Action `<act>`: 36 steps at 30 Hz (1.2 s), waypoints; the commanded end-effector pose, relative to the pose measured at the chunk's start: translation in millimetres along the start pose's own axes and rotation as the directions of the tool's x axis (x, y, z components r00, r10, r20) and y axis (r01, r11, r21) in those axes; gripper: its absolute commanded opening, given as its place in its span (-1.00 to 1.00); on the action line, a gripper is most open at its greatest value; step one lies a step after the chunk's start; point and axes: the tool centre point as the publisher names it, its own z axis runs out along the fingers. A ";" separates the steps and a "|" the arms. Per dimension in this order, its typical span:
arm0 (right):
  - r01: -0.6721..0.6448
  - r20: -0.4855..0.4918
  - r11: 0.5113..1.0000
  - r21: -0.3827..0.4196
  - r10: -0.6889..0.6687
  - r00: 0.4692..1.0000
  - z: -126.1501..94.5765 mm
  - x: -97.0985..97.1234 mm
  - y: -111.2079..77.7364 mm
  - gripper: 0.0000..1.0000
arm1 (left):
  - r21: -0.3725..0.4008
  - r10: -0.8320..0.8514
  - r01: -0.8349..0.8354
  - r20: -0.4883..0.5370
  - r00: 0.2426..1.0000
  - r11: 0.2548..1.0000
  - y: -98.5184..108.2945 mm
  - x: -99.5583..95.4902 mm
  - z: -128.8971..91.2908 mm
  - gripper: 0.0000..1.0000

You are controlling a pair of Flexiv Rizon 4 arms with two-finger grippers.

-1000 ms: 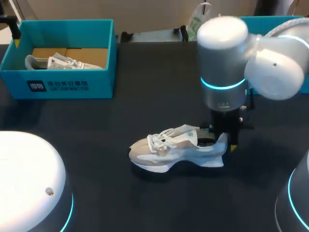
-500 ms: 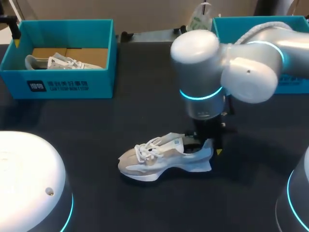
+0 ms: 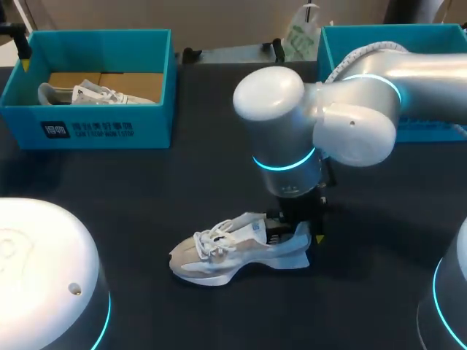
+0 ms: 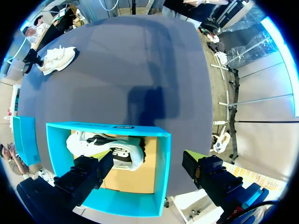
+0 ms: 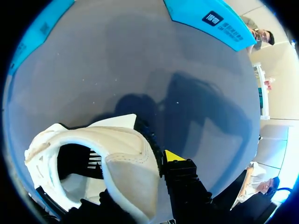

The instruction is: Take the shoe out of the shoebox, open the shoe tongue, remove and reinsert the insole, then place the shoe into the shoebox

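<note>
The shoe [image 3: 233, 244] stands on its thick, wavy sole on the dark matte table [image 3: 146, 182], well apart from the shoebox [image 3: 95, 131]. Its upper is pale grey-and-white fabric with loose white laces. My right gripper [image 5: 133, 161] is clenched on the padded, curved heel wall, pinching it between its fingers. My left gripper [image 4: 145, 170] hangs spread wide above the teal cardboard shoebox, where a second shoe [image 4: 107, 149] lies on the brown floor. Another teal box [image 3: 394, 36] sits at the far right.
</note>
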 end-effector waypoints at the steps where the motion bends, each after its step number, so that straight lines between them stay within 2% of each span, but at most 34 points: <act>1: -0.001 -0.014 1.000 0.004 0.002 1.000 6.3 -0.3 0.7 -1.00 | -0.002 0.001 -0.001 -0.001 1.000 1.000 -0.6 0.1 0.3 1.00; 5: 0.001 -0.034 1.000 0.010 -0.001 0.999 11.4 -2.2 1.8 -1.00 | -0.002 0.001 -0.001 -0.001 1.000 1.000 -0.6 0.1 0.3 1.00; 6: 0.001 -0.034 1.000 0.017 -0.001 0.999 12.2 -2.4 2.2 -0.92 | -0.002 0.001 -0.001 -0.001 1.000 1.000 -0.6 0.1 0.3 1.00; 7: 0.003 -0.041 1.000 0.017 -0.002 0.999 12.4 -2.4 2.3 -0.65 | -0.002 0.001 -0.001 -0.001 1.000 1.000 -0.6 0.1 0.3 1.00; 8: 0.003 -0.043 1.000 0.015 -0.002 0.999 11.6 -3.0 2.7 -0.22 | -0.002 0.001 -0.001 -0.001 1.000 1.000 -0.6 0.1 0.3 1.00; 9: 0.001 -0.045 1.000 0.015 0.000 0.999 9.3 -3.6 2.9 0.72 | -0.002 0.001 -0.001 -0.001 1.000 1.000 -0.6 0.1 0.3 1.00; 10: -0.002 -0.055 1.000 0.012 0.003 0.998 6.9 -4.4 3.0 1.00 | -0.002 0.001 -0.001 -0.001 1.000 1.000 -0.6 0.1 0.3 1.00; 17: -0.008 -0.080 1.000 -0.002 0.008 0.997 -19.3 -17.3 3.0 1.00 | -0.002 0.001 -0.001 -0.001 1.000 1.000 -0.6 0.1 0.3 1.00; 23: -0.008 -0.134 0.999 0.039 0.014 0.991 -44.1 -35.6 2.3 1.00 | -0.002 0.001 -0.001 -0.001 1.000 1.000 -0.6 0.1 0.3 1.00; 25: 0.007 -0.179 0.999 0.051 0.003 0.984 -49.9 -42.0 1.8 1.00 | -0.002 0.001 -0.001 -0.001 1.000 1.000 -0.6 0.1 0.3 1.00; 27: 0.033 -0.246 0.999 0.021 -0.027 0.969 -55.7 -48.4 0.9 1.00 | -0.002 0.001 -0.001 -0.001 1.000 1.000 -0.6 0.1 0.3 1.00; 32: 0.103 -0.336 0.995 -0.019 -0.103 0.936 -65.7 -63.7 5.3 1.00 | -0.002 0.001 -0.001 -0.001 1.000 1.000 -0.6 0.1 0.3 1.00; 33: 0.120 -0.373 0.991 -0.060 -0.134 0.918 -68.4 -66.4 6.2 1.00 | -0.002 0.001 -0.001 -0.001 1.000 1.000 -0.6 0.1 0.3 1.00; 35: 0.156 -0.422 0.984 -0.090 -0.179 0.889 -70.4 -72.3 7.8 1.00 | -0.002 0.001 -0.001 -0.001 1.000 1.000 -0.6 0.1 0.3 1.00; 36: 0.190 -0.461 0.974 -0.124 -0.226 0.858 -70.6 -75.1 8.9 1.00 | -0.002 0.001 -0.001 -0.001 1.000 1.000 -0.6 0.1 0.3 1.00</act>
